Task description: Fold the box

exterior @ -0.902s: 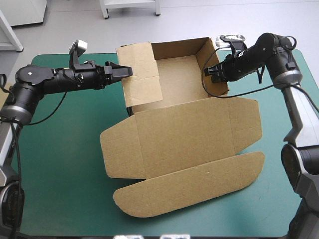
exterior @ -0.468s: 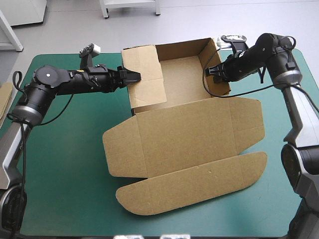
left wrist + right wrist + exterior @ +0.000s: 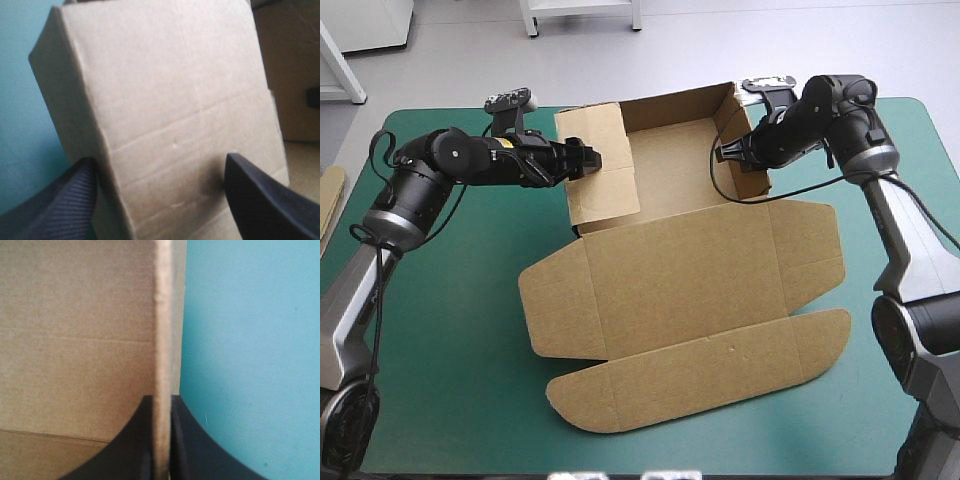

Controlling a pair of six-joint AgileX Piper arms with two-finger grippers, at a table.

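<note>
The brown box (image 3: 680, 270) lies mid-table, its back, left and right walls raised and its lid flat toward the front. My left gripper (image 3: 588, 160) is at the left wall (image 3: 603, 170), which leans inward. In the left wrist view the left gripper (image 3: 160, 160) is open, its black fingers (image 3: 65, 200) standing apart on either side of that wall's folded panel (image 3: 165, 90). My right gripper (image 3: 723, 153) is at the right wall (image 3: 748, 160). In the right wrist view the right gripper (image 3: 162, 399) is shut on the wall's upright edge (image 3: 163, 315).
An edge of more brown board (image 3: 328, 200) shows at the table's left edge. The box's back wall stands close to the table's far edge. Bare teal-green cover (image 3: 440, 340) lies left of the box, with a strip along the front.
The left gripper has moved down a little at the left wall and is still open around it. The right gripper and the box have both shifted a little to the left.
</note>
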